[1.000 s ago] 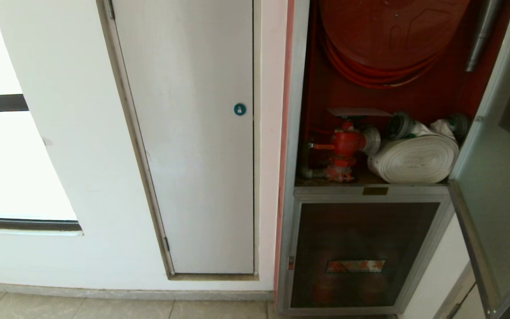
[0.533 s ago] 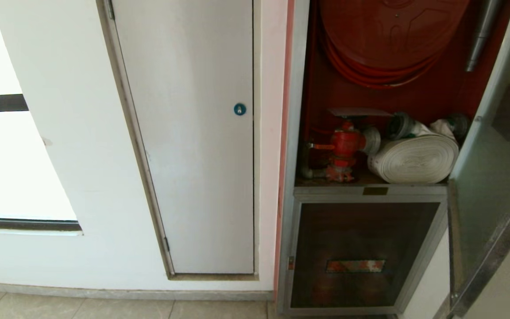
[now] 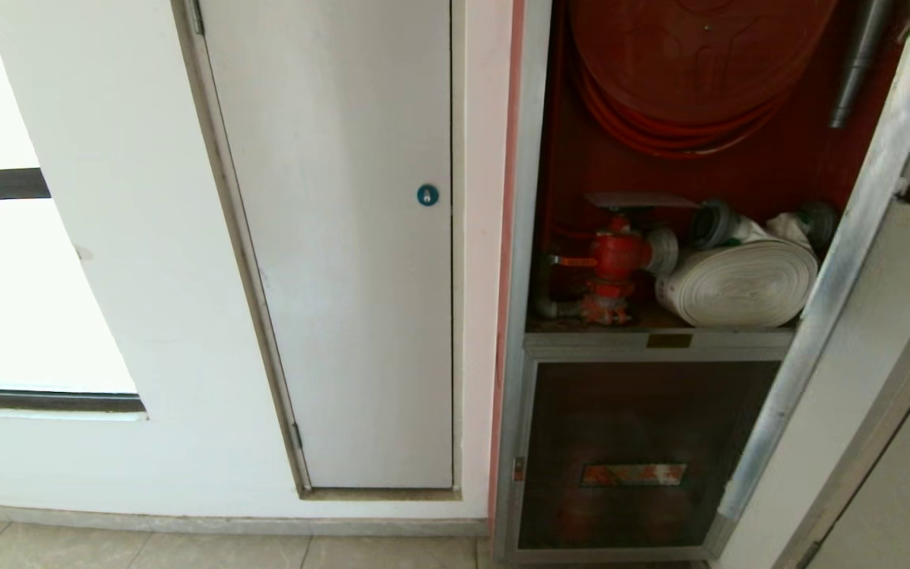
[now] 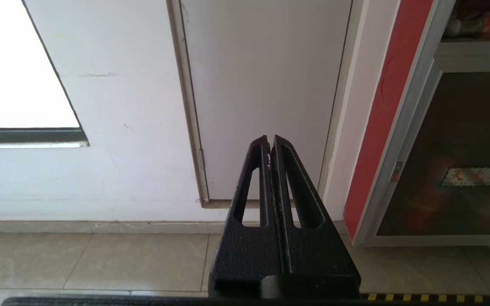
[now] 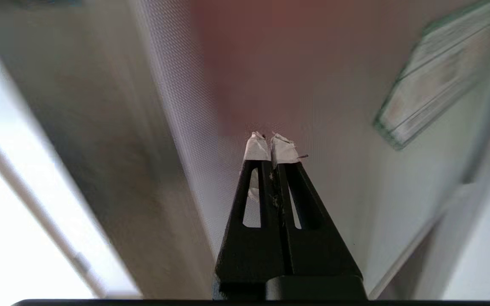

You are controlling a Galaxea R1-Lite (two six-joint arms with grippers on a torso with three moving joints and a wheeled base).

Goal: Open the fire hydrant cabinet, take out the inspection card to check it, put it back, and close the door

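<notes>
Pressing closed fingertips against the door (image 5: 338,106), the right gripper (image 5: 270,144) holds nothing. The door's frame edge now swings further across the fire hydrant cabinet (image 3: 660,197) than a second ago. The left gripper (image 4: 270,142) hangs parked, fingers together.

A corridor of a public or commercial building is indicated: a recessed fire hydrant cabinet (image 3: 664,197) with hose reel (image 3: 700,63) is set at 3 o'clock, a locked white service panel (image 3: 344,253) centrally, tiled floor (image 3: 186,549) at 6 o'clock.
</notes>
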